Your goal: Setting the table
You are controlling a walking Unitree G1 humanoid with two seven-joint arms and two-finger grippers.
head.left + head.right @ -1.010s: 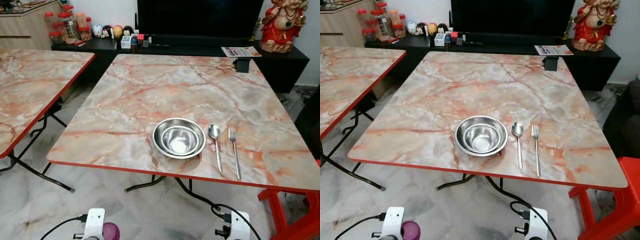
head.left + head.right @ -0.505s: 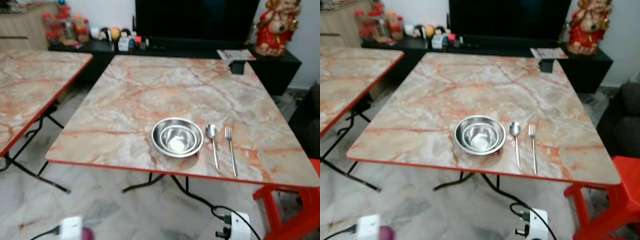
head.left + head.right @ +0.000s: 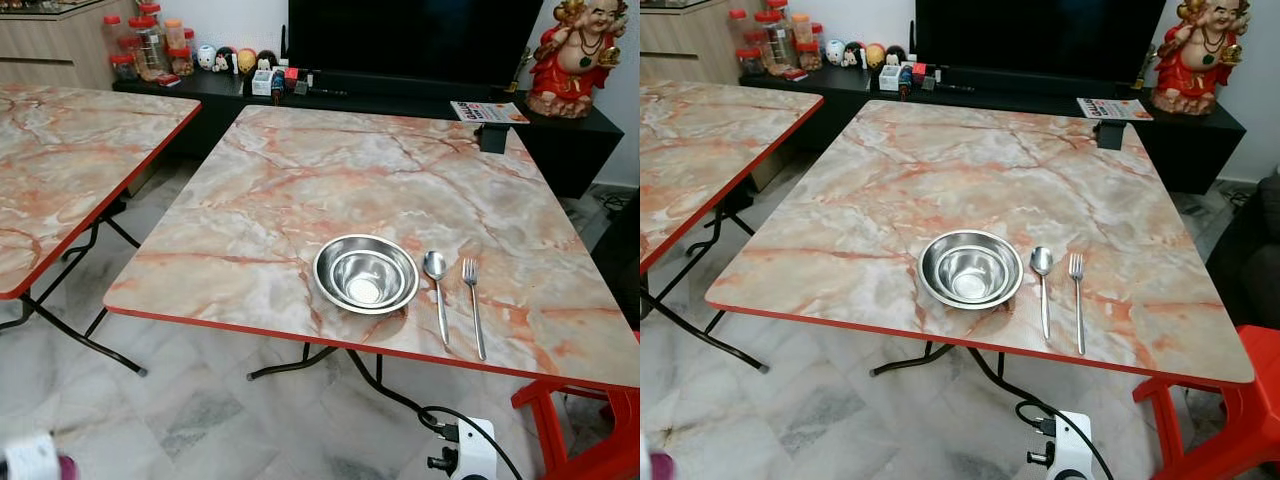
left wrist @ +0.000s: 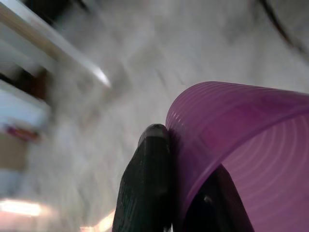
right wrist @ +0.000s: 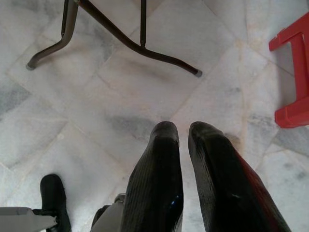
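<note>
A steel bowl (image 3: 366,274) sits near the front edge of the marble table (image 3: 300,190). A spoon (image 3: 437,290) and a fork (image 3: 473,300) lie side by side to its right. My left gripper (image 4: 181,169) is shut on the rim of a purple cup (image 4: 241,130), one finger (image 4: 149,164) outside the wall and one inside. That arm (image 3: 30,458) hangs low at my left, over the floor. My right gripper (image 5: 184,133) hangs shut and empty above the floor tiles, below the table's front edge.
A second marble table (image 3: 60,160) stands to the left with a floor gap between. A red plastic stool (image 3: 590,430) is at the front right. Behind the table are a black TV cabinet (image 3: 560,130), jars (image 3: 145,45) and a red statue (image 3: 583,55). Folding table legs (image 5: 120,38) cross the floor.
The head view has shifted slightly. My left arm with the purple cup now sits farther left and lower at the picture's bottom edge. Bowl, spoon and fork have not moved.
</note>
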